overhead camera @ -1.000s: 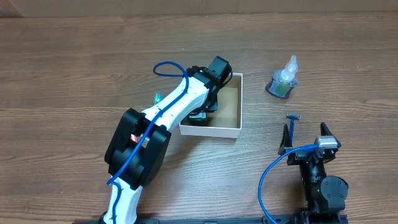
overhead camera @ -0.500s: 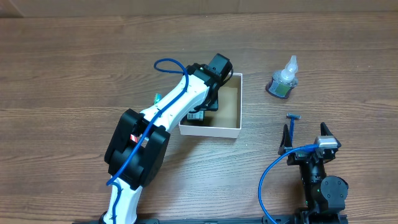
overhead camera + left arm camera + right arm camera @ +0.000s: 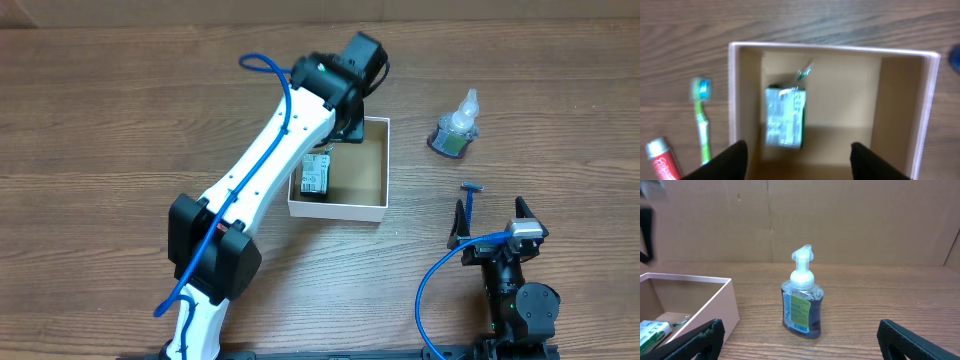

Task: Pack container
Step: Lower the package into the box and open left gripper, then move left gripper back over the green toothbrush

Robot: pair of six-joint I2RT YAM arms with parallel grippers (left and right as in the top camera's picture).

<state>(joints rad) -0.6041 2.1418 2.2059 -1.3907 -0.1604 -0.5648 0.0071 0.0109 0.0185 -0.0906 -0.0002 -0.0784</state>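
Hovering over the container (image 3: 840,48), which sits directly beneath it with a packet (image 3: 784,117) lying inside, the left gripper (image 3: 800,150) has its fingers spread and holds nothing. The toothbrush (image 3: 701,120) lies just outside the box wall, off the hand's left finger. Its long axis seems square to the line between the fingers, though this view is blurred. The right gripper (image 3: 490,215), also spread, is well apart, so the left arm looks nearer.

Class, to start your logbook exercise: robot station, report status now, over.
Left gripper open above container. Right gripper open, facing pump bottle. Container holds one green-white packet. Toothbrush, toothpaste outside its wall; opening unobstructed.
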